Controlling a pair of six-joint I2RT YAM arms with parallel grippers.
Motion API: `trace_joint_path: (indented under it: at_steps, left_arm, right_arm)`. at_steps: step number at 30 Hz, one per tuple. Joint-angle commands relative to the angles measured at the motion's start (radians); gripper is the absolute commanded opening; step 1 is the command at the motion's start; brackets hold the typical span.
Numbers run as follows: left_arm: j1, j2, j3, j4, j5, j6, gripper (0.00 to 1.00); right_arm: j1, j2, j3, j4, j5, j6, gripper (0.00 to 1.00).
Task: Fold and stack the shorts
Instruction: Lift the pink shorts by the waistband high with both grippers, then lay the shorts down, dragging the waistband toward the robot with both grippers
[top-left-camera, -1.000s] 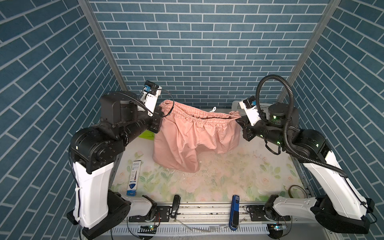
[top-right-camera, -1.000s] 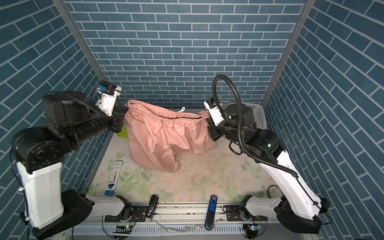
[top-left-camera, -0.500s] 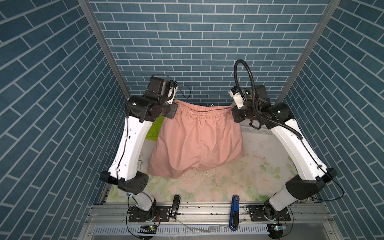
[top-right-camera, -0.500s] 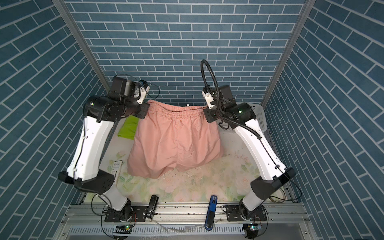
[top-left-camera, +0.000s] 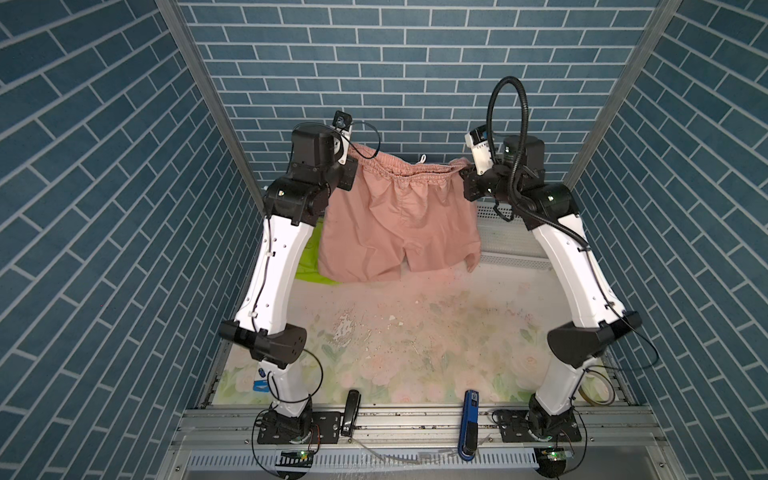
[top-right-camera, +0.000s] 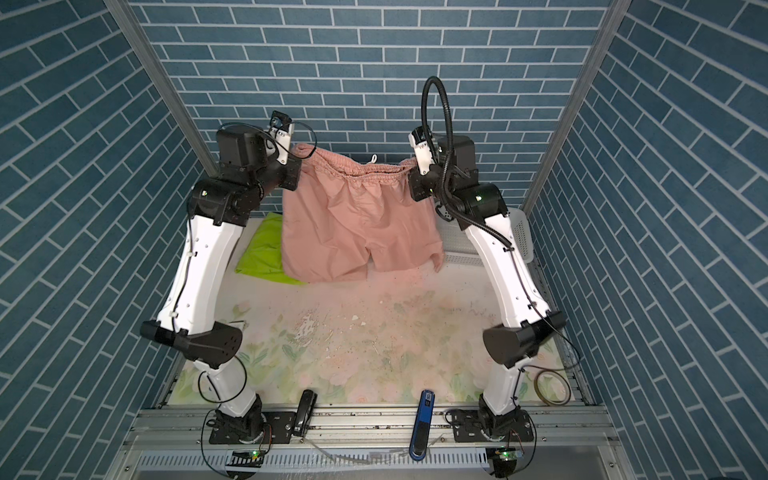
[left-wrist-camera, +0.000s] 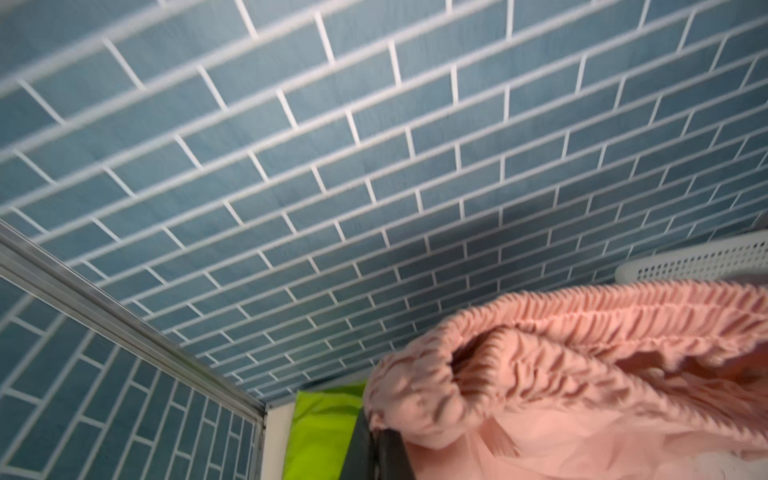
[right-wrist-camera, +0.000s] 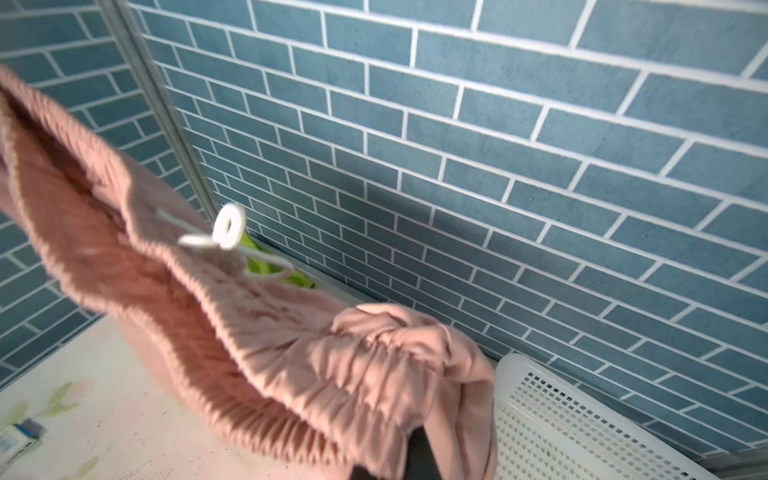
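Pink shorts (top-left-camera: 395, 220) are hanging spread over the bench (top-left-camera: 415, 332), left pincer (top-left-camera: 354, 160) and right pincer (top-left-camera: 465, 167) each clamping a waistband corner; lime-green shorts (top-right-camera: 262, 253) are lying behind.

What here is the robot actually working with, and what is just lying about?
Part of the job:
- salmon-pink fabric shorts, held up by the waistband
- lime-green fabric shorts, lying on the floral table

Just lying about:
- white perforated plastic basket
- black handheld tool, near the front
- blue handheld tool, near the front
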Motion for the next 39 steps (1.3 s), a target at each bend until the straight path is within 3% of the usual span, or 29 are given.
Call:
trace_joint_path:
  at_steps: [1,3,6,9,14,19,23,25,26,29,30,31,33,36,39]
  left_arm:
    - [0.012,-0.08,-0.028,0.128,-0.022,0.048,0.0]
    - [0.011,-0.158,-0.171,0.125,-0.012,0.024,0.0]
    - [0.012,-0.369,-0.597,0.296,-0.009,-0.009,0.0]
    - [0.013,-0.551,-0.932,0.388,-0.057,-0.042,0.0]
    - [0.012,-0.723,-1.254,0.355,-0.084,-0.185,0.0]
    - [0.012,-0.829,-1.369,0.152,-0.156,-0.412,0.0]
    - [0.011,-0.924,-1.493,0.076,-0.042,-0.543,0.12]
    - [0.011,-0.971,-1.541,0.056,-0.034,-0.59,0.17]
    - [0.011,-0.992,-1.554,0.047,-0.033,-0.593,0.28]
    - [0.012,-1.02,-1.529,-0.001,-0.069,-0.596,0.79]
    - [0.011,-1.018,-1.499,-0.031,-0.101,-0.604,0.91]
    - [0.012,-1.014,-1.47,-0.055,-0.13,-0.612,0.96]
    - [0.012,-0.995,-1.425,-0.065,-0.143,-0.597,1.0]
    - [0.012,-0.939,-1.403,-0.037,-0.141,-0.59,1.0]
    - [0.012,-0.849,-1.38,-0.029,-0.143,-0.619,1.0]
  right_arm:
    - [-0.001,-0.231,-0.289,0.301,-0.059,-0.053,0.0]
    - [0.0,-0.357,-0.489,0.369,-0.085,-0.07,0.0]
    - [0.003,-0.498,-0.732,0.383,-0.118,-0.064,0.0]
    - [0.025,-0.613,-0.966,0.359,-0.119,-0.038,0.0]
    - [0.153,-0.737,-1.212,0.307,-0.052,0.057,0.0]
    - [0.332,-0.748,-1.27,0.159,0.059,0.209,0.0]
    - [0.432,-0.741,-1.344,0.125,0.082,0.323,0.0]
    - [0.455,-0.727,-1.333,0.076,0.08,0.329,0.2]
    - [0.466,-0.72,-1.32,0.054,0.074,0.322,0.32]
    - [0.475,-0.71,-1.266,0.034,0.018,0.297,0.51]
    - [0.475,-0.705,-1.239,0.043,0.003,0.286,0.53]
    - [0.475,-0.699,-1.219,0.054,-0.021,0.276,0.56]
    - [0.475,-0.673,-1.184,0.09,-0.052,0.247,0.66]
    - [0.442,-0.574,-1.117,0.113,0.044,0.205,0.75]
    - [0.297,-0.384,-0.984,0.085,0.028,0.212,0.75]
